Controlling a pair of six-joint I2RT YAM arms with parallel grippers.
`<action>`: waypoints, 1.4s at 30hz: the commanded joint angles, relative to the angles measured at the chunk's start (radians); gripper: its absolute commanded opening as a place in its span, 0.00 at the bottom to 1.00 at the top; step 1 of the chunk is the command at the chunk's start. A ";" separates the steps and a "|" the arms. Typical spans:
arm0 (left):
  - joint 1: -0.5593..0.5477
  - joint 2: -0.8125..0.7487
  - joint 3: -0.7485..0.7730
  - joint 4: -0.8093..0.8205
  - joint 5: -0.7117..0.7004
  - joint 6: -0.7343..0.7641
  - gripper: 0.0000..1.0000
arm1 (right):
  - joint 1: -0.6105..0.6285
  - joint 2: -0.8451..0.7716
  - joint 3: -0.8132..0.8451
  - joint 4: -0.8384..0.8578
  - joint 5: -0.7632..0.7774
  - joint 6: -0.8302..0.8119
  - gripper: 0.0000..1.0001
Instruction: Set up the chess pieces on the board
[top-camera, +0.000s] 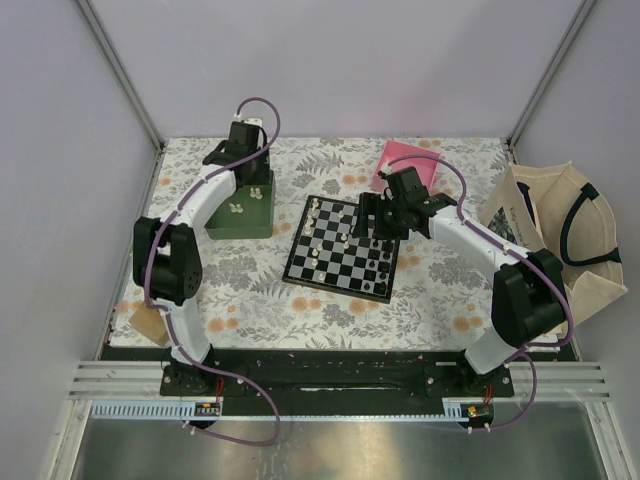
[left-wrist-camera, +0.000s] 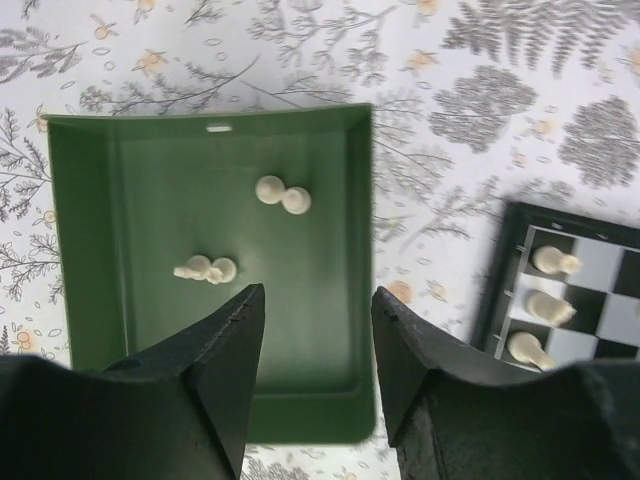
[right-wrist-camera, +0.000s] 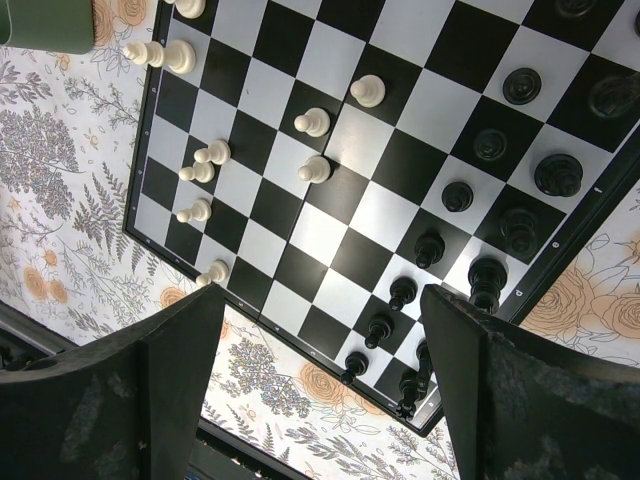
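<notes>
The board lies at the table's centre. Cream-white chess pieces stand along one side of it and black ones along the opposite side. More white pieces lie in the green tray, one pair just beyond my left fingertips. My left gripper hangs over the tray's near right part, open, with nothing between its fingers. My right gripper hovers above the board's edge by the black pieces, wide open and empty.
A pink box sits behind the board. A beige tote bag stands at the right edge. A brown object lies near the left front. The board's corner with white pieces shows right of the tray.
</notes>
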 joint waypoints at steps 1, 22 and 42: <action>0.062 0.077 0.060 0.061 0.052 -0.011 0.49 | -0.009 -0.004 0.011 0.023 -0.007 -0.003 0.89; 0.070 0.266 0.175 0.098 0.043 0.049 0.41 | -0.009 0.007 0.021 0.015 -0.014 -0.011 0.89; 0.076 0.341 0.271 -0.052 0.035 0.029 0.40 | -0.009 0.013 0.018 0.015 -0.021 -0.015 0.89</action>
